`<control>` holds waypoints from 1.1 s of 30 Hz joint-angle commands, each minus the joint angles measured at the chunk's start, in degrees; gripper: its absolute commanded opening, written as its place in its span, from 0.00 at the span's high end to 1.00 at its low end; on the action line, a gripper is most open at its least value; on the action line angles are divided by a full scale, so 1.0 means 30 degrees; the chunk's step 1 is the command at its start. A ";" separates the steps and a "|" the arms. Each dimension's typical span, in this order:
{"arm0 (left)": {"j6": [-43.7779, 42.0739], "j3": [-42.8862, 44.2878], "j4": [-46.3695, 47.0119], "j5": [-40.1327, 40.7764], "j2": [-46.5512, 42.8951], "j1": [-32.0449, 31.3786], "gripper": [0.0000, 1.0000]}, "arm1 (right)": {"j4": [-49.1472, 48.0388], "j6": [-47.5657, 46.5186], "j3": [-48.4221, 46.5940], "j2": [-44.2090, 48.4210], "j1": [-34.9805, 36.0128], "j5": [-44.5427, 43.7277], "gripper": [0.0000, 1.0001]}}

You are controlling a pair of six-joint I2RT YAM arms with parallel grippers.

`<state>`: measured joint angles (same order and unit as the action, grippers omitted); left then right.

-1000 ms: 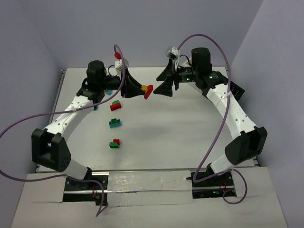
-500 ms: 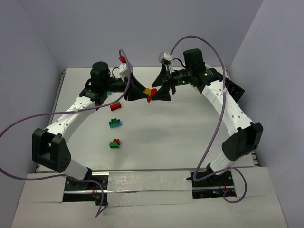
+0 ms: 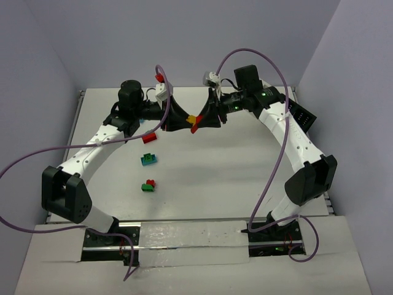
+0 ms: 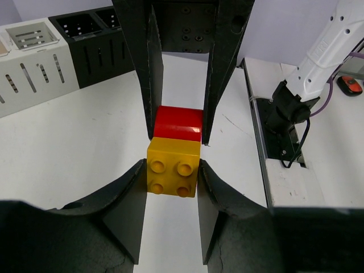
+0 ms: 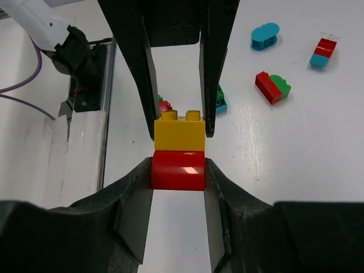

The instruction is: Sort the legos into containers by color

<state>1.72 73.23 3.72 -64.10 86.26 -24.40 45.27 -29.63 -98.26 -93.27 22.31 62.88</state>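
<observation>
A stacked pair of legos hangs above the table between my two grippers: a yellow brick (image 4: 173, 168) (image 5: 180, 133) joined to a red brick (image 4: 178, 123) (image 5: 178, 169). My left gripper (image 4: 172, 170) (image 3: 183, 120) is shut on the yellow half. Facing it, my right gripper (image 5: 178, 170) (image 3: 204, 118) is shut on the red half. The containers appear in the left wrist view as a white bin (image 4: 34, 62) and a black bin (image 4: 91, 40) in a row.
More legos lie on the table left of centre: a red-green pair (image 3: 149, 137) (image 5: 272, 87), a teal-green one (image 3: 148, 159) and a green-red one (image 3: 148, 185). A teal piece (image 5: 265, 36) and a red-teal pair (image 5: 323, 51) lie further off.
My right gripper moved left to the held pair and closed on its red brick. My left gripper kept its hold on the yellow brick and shifted slightly right.
</observation>
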 commanded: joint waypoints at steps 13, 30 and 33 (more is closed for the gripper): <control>0.1029 0.1304 0.2135 0.1899 -0.0603 0.2388 1.00 | 0.2305 -0.2277 0.2057 0.1504 -0.3551 -0.3554 1.00; -0.1885 0.2553 -0.0724 0.7561 0.1088 0.1172 1.00 | -0.0781 0.1163 -0.3814 -0.3776 -1.2474 -1.4733 1.00; -0.1811 0.2747 -0.0638 0.7718 0.1506 0.1152 1.00 | -0.1170 0.1422 -0.4195 -0.4624 -1.2474 -1.5824 1.00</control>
<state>-2.76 78.24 2.72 -44.48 89.34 -20.92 45.40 -27.64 -107.36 -104.82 -15.35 23.24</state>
